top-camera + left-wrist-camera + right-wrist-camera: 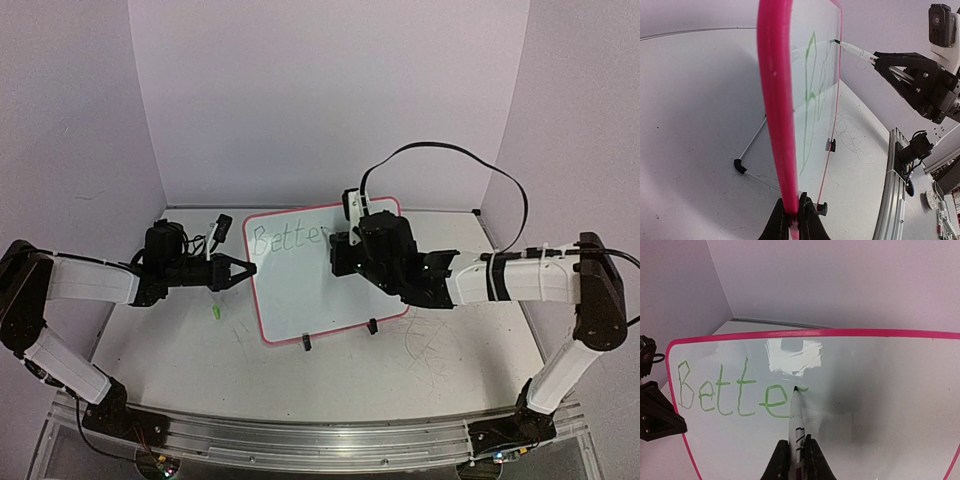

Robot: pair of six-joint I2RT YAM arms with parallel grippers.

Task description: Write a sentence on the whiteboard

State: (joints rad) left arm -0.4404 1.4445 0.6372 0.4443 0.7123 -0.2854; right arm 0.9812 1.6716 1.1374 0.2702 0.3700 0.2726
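The whiteboard [300, 290], white with a pink-red rim and black feet, stands tilted mid-table. My left gripper [243, 269] is shut on its left rim [777, 125]; in the left wrist view its jaws [794, 220] pinch the rim edge-on. My right gripper [345, 250] is shut on a white marker [797, 425], whose tip [796, 388] touches the board. The green sentence [732, 392] reads "Bette" with a small fresh stroke at the tip. It also shows in the top view [285, 238].
A green marker cap [215, 313] lies on the table left of the board. A small black object [222, 226] sits behind the left gripper. Purple walls close in the back and sides. Old scribble marks [425, 345] cover the table right of the board.
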